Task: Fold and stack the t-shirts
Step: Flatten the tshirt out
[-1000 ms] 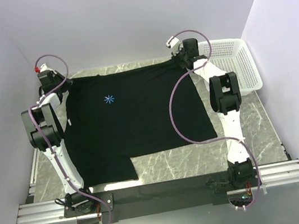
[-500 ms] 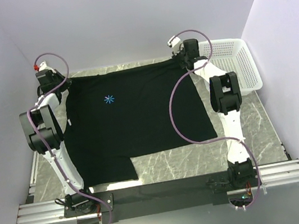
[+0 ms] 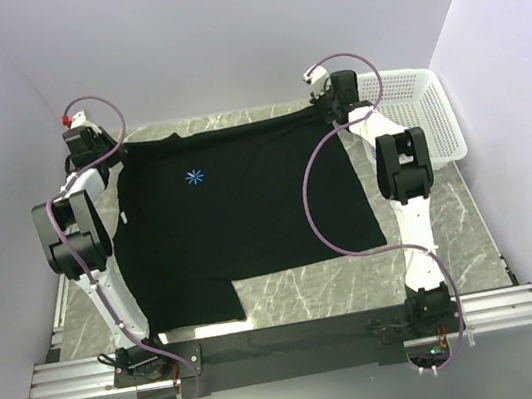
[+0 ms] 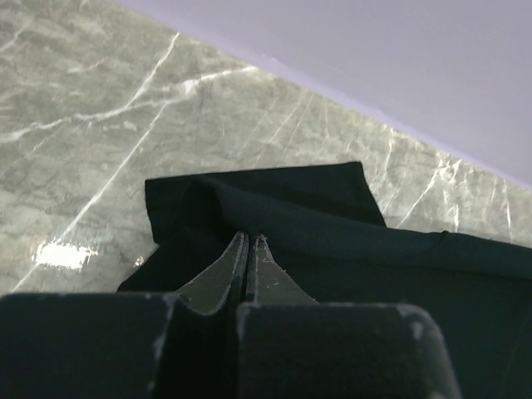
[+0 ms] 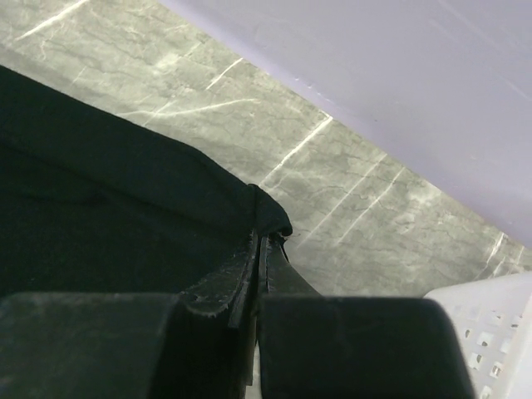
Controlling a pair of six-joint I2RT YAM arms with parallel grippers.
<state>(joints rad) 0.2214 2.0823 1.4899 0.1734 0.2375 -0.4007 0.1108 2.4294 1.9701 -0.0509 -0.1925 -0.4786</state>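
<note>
The black t-shirt [image 3: 238,214] lies spread on the marble table, its light-blue starburst logo [image 3: 195,177] facing up near the far left. My left gripper [image 3: 101,151] is at the shirt's far left corner. In the left wrist view it [image 4: 249,238] is shut, with the bunched cloth [image 4: 374,249] at its tips and a sleeve lying just beyond. At the far right corner my right gripper [image 3: 327,109] is also shut. The right wrist view shows it [image 5: 260,236] pinching the corner of the t-shirt [image 5: 100,191].
A white perforated basket [image 3: 417,117] stands at the back right, its rim [image 5: 499,332] close to my right gripper. Lilac walls close in the table on three sides. Bare marble [image 3: 360,281] shows in front of the shirt.
Both grippers have hardly moved, and the shirt's far edge is about where it was. A sleeve now shows at the far left.
</note>
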